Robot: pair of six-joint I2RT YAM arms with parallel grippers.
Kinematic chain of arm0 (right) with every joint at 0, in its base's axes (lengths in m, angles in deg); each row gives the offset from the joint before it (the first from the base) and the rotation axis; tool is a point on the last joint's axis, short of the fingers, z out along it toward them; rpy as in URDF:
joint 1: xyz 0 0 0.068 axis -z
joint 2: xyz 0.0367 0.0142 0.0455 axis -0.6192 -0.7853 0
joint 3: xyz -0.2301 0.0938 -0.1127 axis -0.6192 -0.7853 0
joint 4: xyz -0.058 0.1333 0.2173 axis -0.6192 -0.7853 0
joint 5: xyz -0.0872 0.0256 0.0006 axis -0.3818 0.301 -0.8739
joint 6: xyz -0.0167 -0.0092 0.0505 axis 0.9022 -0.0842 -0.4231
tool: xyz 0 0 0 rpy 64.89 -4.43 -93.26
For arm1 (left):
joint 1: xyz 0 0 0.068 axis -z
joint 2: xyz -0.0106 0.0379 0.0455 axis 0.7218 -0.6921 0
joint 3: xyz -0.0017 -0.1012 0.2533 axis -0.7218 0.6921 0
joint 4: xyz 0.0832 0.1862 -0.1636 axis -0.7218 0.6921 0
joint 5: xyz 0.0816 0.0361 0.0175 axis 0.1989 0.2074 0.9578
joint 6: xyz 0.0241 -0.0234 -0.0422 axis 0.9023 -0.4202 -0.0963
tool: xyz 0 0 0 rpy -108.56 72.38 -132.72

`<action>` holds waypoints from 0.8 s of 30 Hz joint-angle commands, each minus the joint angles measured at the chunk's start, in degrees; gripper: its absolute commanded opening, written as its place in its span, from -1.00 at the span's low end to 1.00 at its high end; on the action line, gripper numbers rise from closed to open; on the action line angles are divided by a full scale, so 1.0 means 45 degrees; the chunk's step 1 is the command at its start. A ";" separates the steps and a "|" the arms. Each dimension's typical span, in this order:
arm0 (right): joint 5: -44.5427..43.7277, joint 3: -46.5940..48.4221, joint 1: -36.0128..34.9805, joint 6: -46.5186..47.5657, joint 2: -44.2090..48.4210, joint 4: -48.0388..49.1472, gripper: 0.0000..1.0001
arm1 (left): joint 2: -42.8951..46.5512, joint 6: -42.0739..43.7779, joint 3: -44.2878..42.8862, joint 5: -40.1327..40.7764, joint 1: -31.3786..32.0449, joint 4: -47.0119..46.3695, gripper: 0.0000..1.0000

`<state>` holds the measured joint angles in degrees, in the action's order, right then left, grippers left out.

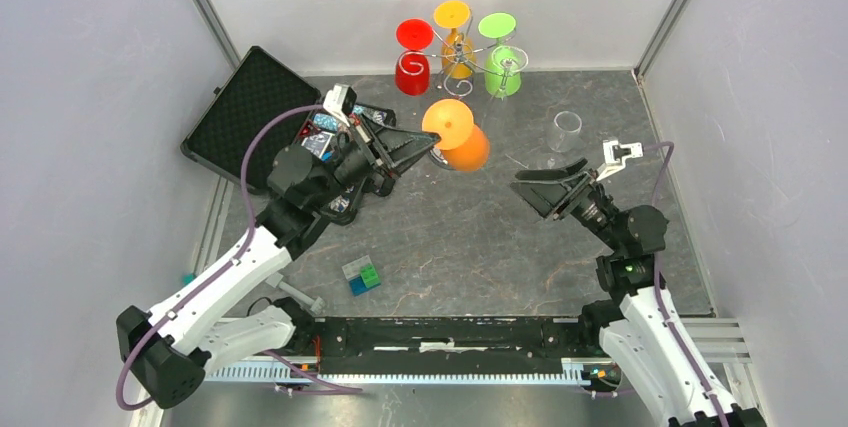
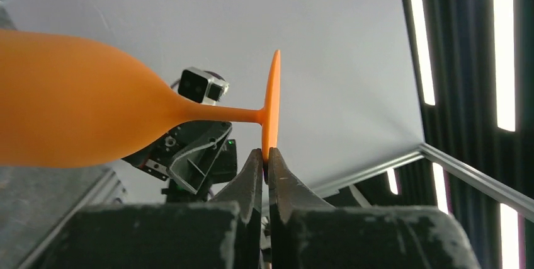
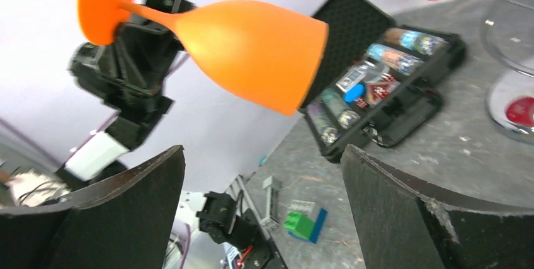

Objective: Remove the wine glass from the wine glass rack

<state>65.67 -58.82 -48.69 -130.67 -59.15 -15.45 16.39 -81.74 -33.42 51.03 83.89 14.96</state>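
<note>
Orange wine glass (image 1: 458,137) is clear of the wine glass rack (image 1: 470,57), hanging upside down above the tabletop (image 1: 450,237). Left gripper (image 2: 265,157) pinches only the foot's edge. It looks light but slick and breakable, so the stem seems a safer hold. Right gripper (image 3: 263,181) gapes wide, empty.

**No legible writing**

We find no word, number or brand we can read in any view. The packets (image 3: 385,53) in the open black case (image 3: 359,17) carry coloured printing, too blurred for us to make out
</note>
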 commanded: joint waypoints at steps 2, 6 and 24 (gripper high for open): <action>0.0411 -0.0197 -0.0413 -0.2024 0.0203 0.3966 0.96 | 0.0042 -0.3014 0.0795 0.0164 0.1018 -0.3667 -0.96; 0.0441 -0.0294 -0.0471 -0.3146 0.0236 0.5650 0.96 | -0.0851 -0.4947 0.0975 -0.0292 0.1490 -0.6852 -0.96; 0.0377 0.0507 -0.0494 -0.5811 -0.0722 1.2666 0.12 | -0.1929 -0.6018 0.1140 -0.0265 0.2224 -0.9650 -0.95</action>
<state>67.76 -59.08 -50.64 -151.66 -61.07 25.91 9.16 -105.65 -28.66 50.75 93.18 -21.54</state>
